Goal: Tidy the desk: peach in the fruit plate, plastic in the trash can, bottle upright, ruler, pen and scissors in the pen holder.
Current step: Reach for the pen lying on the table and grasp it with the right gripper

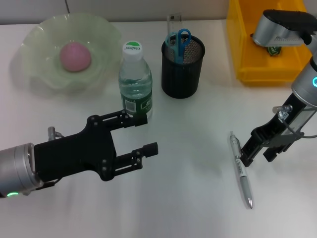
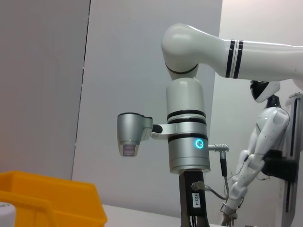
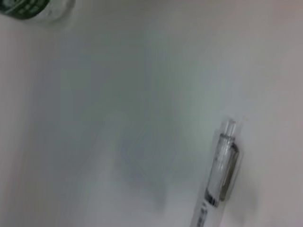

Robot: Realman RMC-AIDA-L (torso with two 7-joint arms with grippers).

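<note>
Right gripper (image 1: 246, 157) sits low just beside the pen (image 1: 241, 168); its jaws are part open.
Left gripper (image 1: 141, 134) has jaws wide, next to the upright bottle (image 1: 135, 82). Only the head view shows the peach (image 1: 76, 56) in the fruit plate (image 1: 37, 34) and the scissors (image 1: 182, 40) in the pen holder (image 1: 182, 67); the right wrist view just gets the pen's clip end lying on the bench (image 1: 188, 188).

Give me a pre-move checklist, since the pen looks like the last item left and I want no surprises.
1. Pen lying free on the desk: ok.
2. Right gripper close beside the pen's upper end, nothing held: ok.
3. Left gripper open, clear of the pen: ok.
4. Bottle upright: ok.
5. Pen holder upright, has room for the pen: ok.
6. Peach in fruit plate: ok.
</note>
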